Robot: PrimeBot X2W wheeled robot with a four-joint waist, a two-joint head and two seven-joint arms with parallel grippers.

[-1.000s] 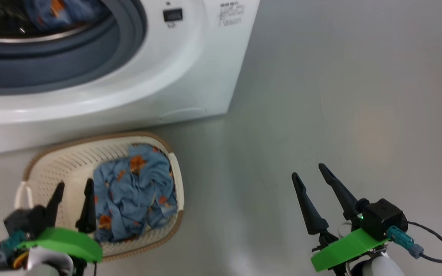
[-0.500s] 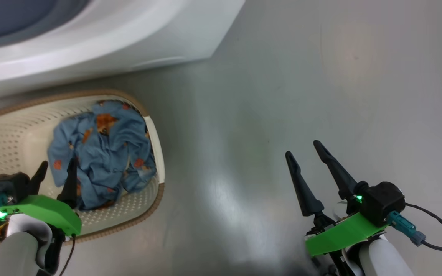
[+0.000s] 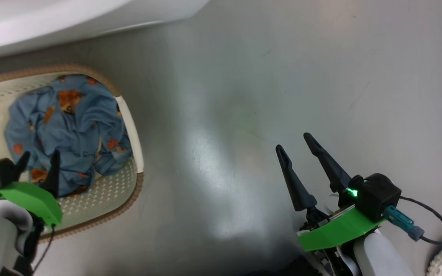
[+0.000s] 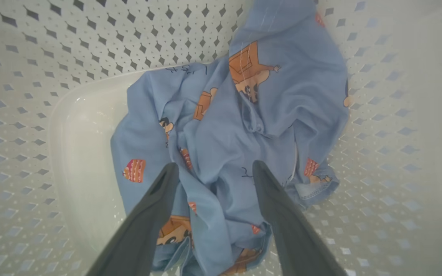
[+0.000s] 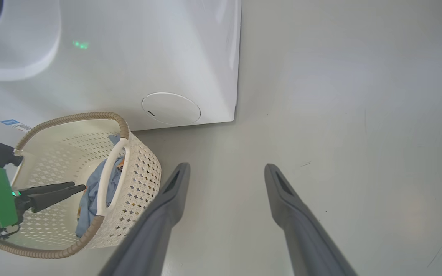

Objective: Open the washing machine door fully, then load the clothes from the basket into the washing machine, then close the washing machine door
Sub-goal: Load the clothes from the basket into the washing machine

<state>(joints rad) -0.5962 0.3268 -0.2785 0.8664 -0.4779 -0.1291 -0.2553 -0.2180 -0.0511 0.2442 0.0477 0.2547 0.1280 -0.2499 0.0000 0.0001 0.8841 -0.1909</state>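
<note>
Poised over the clothes [image 4: 240,115] with the left gripper [image 4: 214,165] spread wide, gripping nothing
Heaped at 9 o'clock inside the basket [image 3: 90,71], below the washing machine [image 3: 52,19] at 11; likewise spread and empty at 4 o'clock with the right gripper [image 3: 293,141]

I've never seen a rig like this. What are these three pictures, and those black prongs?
Three cameras on one two-armed robot. The head camera looks down at a grey floor, a big white washing machine and a small cream perforated plastic laundry basket. The prongs are its jaws. The left wrist camera looks along the left jaws, open over light blue cartoon-printed clothes in the basket. The right wrist camera shows the right jaws open over bare floor. Nothing is held.
</note>
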